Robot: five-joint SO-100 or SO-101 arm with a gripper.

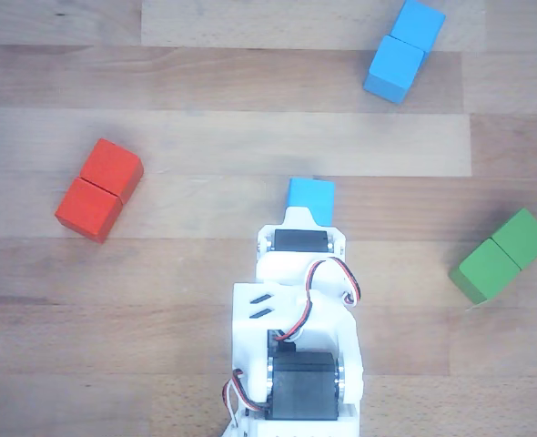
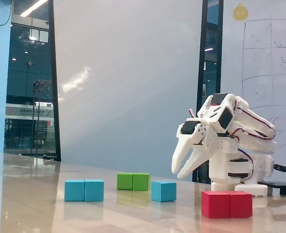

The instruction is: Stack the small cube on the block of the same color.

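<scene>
Folded white arm with its fingers held above the bench, blocks scattered around it.

In the fixed view, nearest is the red block (image 2: 227,204), then the small cube (image 2: 163,191) on the bench (image 2: 36,204), apart from the light-blue oblong block (image 2: 84,190) to its left; the green block (image 2: 133,181) lies behind them. The fingers (image 2: 178,172) hang slightly parted and empty above the cube's right side. In the other view the cube (image 1: 310,197) sits just beyond the arm's tip.
</scene>
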